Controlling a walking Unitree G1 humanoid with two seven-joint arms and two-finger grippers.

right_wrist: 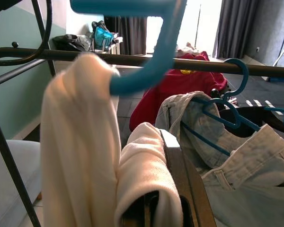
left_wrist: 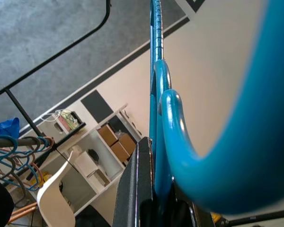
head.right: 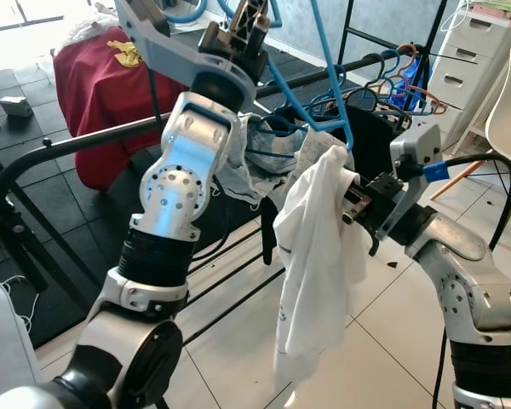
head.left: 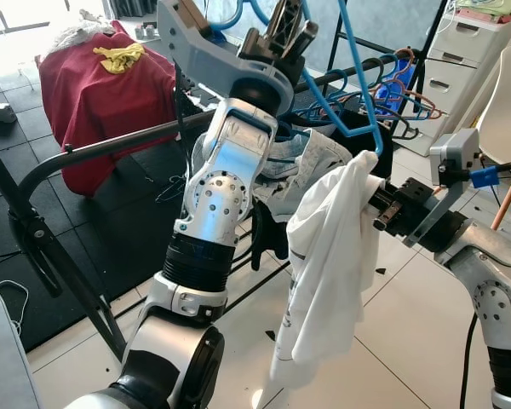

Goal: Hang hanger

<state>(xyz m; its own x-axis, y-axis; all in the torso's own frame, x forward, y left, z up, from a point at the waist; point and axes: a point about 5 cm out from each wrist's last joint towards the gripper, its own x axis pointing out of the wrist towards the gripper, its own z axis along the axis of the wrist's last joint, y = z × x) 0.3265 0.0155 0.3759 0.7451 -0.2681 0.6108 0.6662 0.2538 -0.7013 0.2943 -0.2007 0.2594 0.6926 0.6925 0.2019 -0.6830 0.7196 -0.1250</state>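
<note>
Fingers (left_wrist: 132, 189) of my left gripper (head.left: 281, 38) are clamped on the neck of the blue hanger (head.left: 345, 85), arm raised high above the black clothes rail (head.left: 111, 146). Hanger's lower corner sits in a white shirt (head.left: 328, 247) that droops toward the tiled floor (head.left: 409, 324), just in front of the rail. Right gripper (head.left: 383, 213) is pinching a bunched fold of that shirt near the hanger corner; wrist cam shows cloth wrapped over the fingers. Behind, more blue hangers (head.left: 383, 81) and a pair of jeans (right_wrist: 236, 161) hang on the rail. Further back, a red cloth (head.left: 102, 94) w/ something yellow on top, and a white drawer unit (head.left: 473, 51) by the wall.
</note>
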